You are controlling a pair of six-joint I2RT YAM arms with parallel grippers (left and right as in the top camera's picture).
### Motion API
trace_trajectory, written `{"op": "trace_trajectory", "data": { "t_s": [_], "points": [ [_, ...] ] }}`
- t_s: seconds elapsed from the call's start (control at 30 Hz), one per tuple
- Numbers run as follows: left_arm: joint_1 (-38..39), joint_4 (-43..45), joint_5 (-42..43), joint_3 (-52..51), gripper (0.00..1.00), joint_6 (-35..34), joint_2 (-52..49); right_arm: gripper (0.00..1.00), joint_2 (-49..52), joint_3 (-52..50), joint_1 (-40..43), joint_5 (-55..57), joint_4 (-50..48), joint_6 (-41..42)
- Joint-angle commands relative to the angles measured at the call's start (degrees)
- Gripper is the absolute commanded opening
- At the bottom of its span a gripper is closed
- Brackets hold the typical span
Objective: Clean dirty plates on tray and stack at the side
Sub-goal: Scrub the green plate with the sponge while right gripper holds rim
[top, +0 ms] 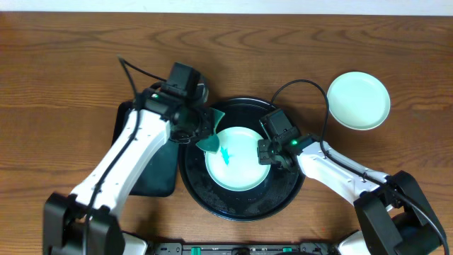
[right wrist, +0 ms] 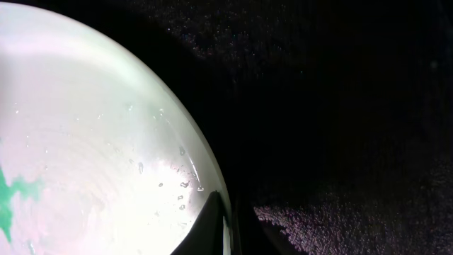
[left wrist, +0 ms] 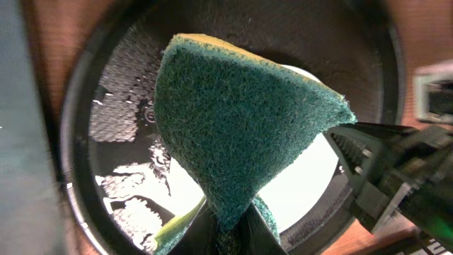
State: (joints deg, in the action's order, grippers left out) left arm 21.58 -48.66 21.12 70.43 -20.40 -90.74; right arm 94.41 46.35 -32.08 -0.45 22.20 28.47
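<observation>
A pale mint plate (top: 241,166) with a teal smear (top: 226,154) lies on the round black tray (top: 241,205). My left gripper (top: 202,134) is shut on a green and yellow sponge (top: 211,140), held at the plate's left rim; the sponge fills the left wrist view (left wrist: 233,134). My right gripper (top: 267,152) is shut on the plate's right rim, seen up close in the right wrist view (right wrist: 228,227) with the plate (right wrist: 92,156) and smear (right wrist: 8,198). A second mint plate (top: 358,100) lies on the bare wood at the right.
A dark rectangular tray (top: 156,170) lies left of the black tray, under my left arm. Cables run over the table near both arms. The black tray's wet floor (right wrist: 340,106) shows in the right wrist view.
</observation>
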Motion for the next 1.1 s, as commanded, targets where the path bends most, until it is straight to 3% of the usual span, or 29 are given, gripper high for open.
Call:
{"op": "trace_trajectory", "data": {
  "t_s": [0.0,0.13,0.4,0.7,0.93,1.07],
  "points": [
    [1.6,1.1,1.0,1.0,0.07,-2.9,-4.8,0.01,3.8,-1.1,0.2,-0.5,-0.5,1.5],
    [3.5,3.7,5.5,1.0,0.07,-2.8,-10.6,0.01,3.8,-1.1,0.2,-0.5,-0.6,1.5],
    [8.1,6.8,6.8,1.0,0.07,-8.1,-20.6,0.01,3.8,-1.1,0.2,-0.5,-0.4,1.5],
    [14.2,13.7,19.5,1.0,0.08,-9.6,-24.0,0.01,3.8,-1.1,0.2,-0.5,-0.4,1.5],
    [15.3,14.9,18.5,1.0,0.07,-11.9,-24.0,0.01,3.8,-1.1,0.2,-0.5,-0.3,1.9],
    [12.1,11.7,8.8,1.0,0.07,-11.8,-24.0,0.01,3.8,-1.1,0.2,-0.5,-0.1,2.8]
  ]
}}
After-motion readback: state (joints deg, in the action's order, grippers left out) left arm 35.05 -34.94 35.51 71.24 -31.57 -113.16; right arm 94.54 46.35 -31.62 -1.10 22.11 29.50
